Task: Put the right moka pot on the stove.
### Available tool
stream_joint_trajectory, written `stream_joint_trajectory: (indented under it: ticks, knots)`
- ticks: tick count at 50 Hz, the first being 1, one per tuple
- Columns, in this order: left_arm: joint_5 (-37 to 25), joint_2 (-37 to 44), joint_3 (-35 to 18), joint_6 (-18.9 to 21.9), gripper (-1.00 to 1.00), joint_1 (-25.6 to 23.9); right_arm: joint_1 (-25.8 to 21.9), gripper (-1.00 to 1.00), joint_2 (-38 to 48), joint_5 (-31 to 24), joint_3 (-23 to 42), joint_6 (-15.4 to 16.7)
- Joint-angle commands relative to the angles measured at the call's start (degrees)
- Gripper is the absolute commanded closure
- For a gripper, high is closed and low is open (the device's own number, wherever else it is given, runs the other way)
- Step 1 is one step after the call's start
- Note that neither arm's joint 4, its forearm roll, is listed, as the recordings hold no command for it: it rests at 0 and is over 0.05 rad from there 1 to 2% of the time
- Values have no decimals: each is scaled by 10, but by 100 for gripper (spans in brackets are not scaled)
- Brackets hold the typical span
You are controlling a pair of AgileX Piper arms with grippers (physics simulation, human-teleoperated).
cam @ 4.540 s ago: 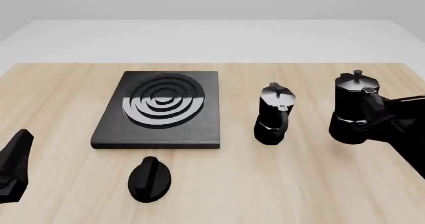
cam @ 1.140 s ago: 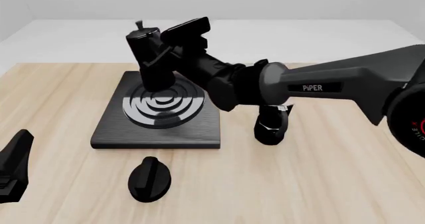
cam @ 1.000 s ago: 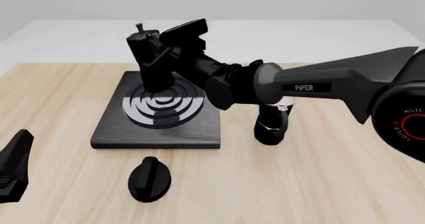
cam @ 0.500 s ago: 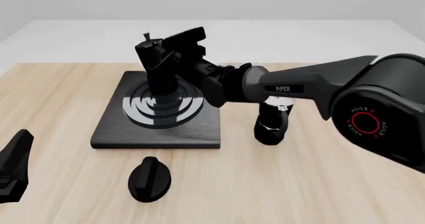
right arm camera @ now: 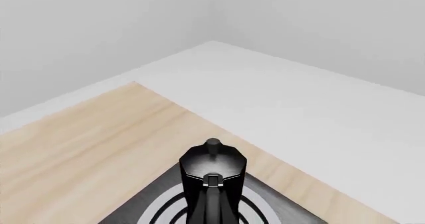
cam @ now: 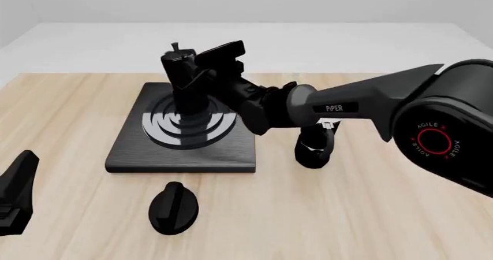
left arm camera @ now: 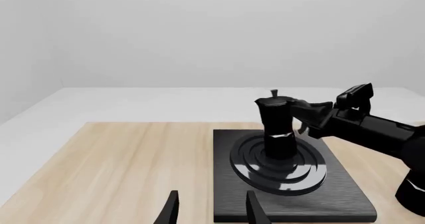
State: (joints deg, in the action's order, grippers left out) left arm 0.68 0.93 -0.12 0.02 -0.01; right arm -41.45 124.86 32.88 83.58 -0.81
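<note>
Bright, even, sharp, faint shadows

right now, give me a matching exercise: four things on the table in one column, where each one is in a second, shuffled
Things:
1. right moka pot
2. other moka pot
3. dial knob
4. left gripper

Places:
a. on the wood, right of the stove
b. on the stove's rings, held by the right gripper
c. low at the table's near left, away from everything
d. on the wood, in front of the stove

Pairs: 1-b, 2-a, 3-d, 4-c
</note>
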Motion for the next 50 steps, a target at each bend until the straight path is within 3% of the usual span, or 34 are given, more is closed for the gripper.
stream_joint_trajectory:
  ticks: [1, 14, 22, 23, 31, 32, 34, 36, 50]
  knots:
    - [0, 0, 0, 0, -100, 0, -2, 100, -11, 27, -40, -5]
    - [0, 0, 0, 0, -100, 0, 8, 100, -25, 63, -106, -23]
    - [0, 0, 0, 0, -100, 0, 14, 100, -19, 92, -137, -45]
    - [0, 0, 0, 0, -100, 0, 16, 100, -18, 97, -144, -65]
    - [0, 0, 0, 0, -100, 0, 15, 100, -11, 101, -149, -62]
    - [0, 0, 0, 0, -100, 0, 17, -100, -6, 88, -141, -50]
    - [0, 0, 0, 0, -100, 0, 25, -100, -5, 83, -139, -69]
    - [0, 0, 0, 0, -100, 0, 16, -100, -8, 89, -144, -57]
    - [0, 0, 0, 0, -100, 0, 7, -100, -21, 80, -148, -48]
